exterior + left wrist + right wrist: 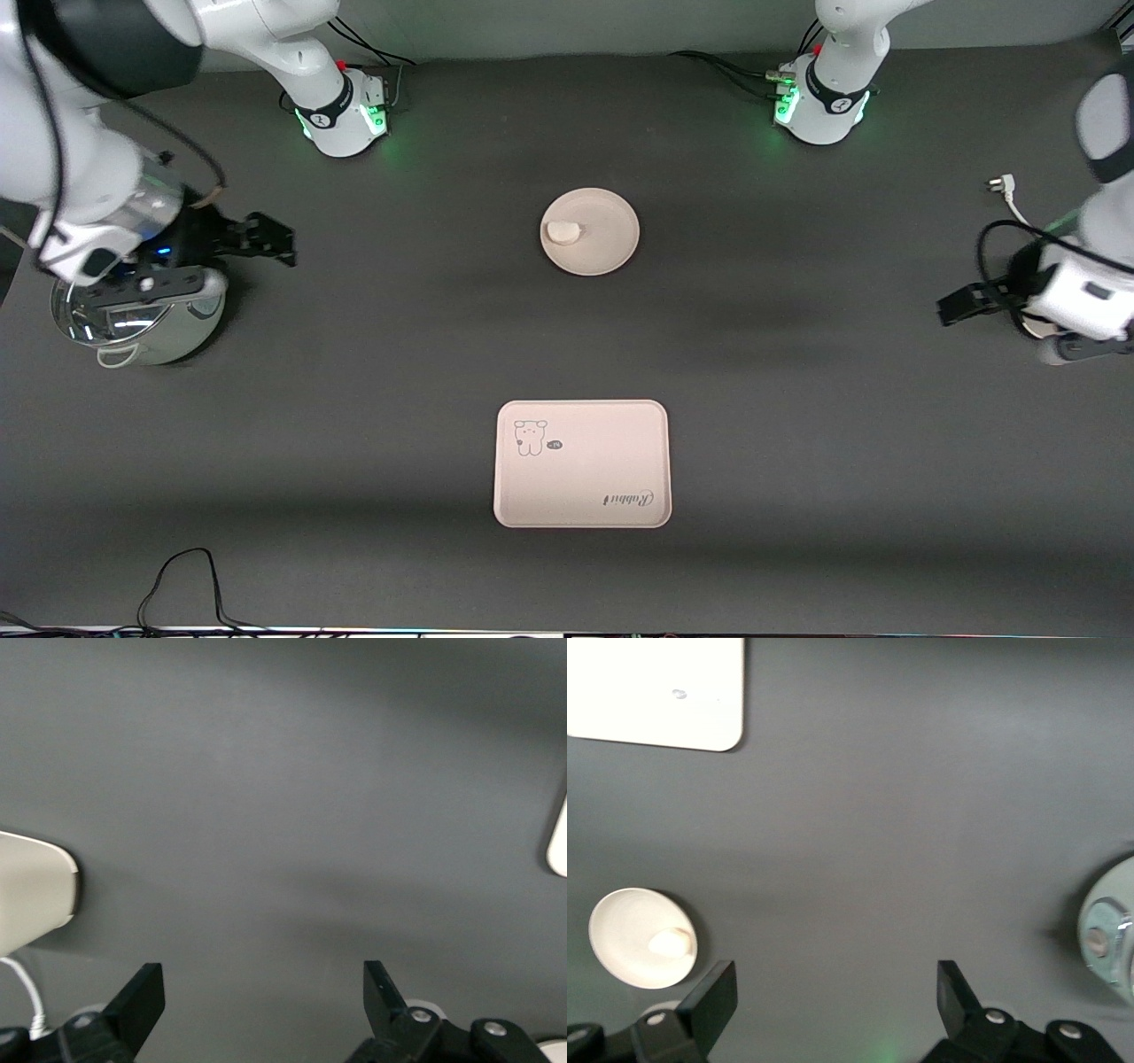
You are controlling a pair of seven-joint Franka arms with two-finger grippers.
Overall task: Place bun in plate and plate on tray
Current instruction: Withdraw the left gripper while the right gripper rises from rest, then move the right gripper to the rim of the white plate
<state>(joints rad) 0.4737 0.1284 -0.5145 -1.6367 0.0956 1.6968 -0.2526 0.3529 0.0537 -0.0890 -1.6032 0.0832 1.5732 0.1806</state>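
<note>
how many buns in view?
1. The bun lies in the plate mid-table, toward its right-arm edge, farther from the front camera than the tray. The pot could hide more.

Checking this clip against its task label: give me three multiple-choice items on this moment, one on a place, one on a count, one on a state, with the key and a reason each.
1. Where is the bun?
A. on the tray
B. in the plate
C. on the bare table

2. How many cream-beige dishes lie on the table?
A. one
B. two
C. three

3. How do both grippers stand?
A. open, holding nothing
B. both shut
C. one shut on the plate

Key:
1 B: it lies inside the plate rim.
2 B: the round plate and the rectangular tray.
3 A: left gripper and right gripper fingers stand wide apart over bare table.
</note>
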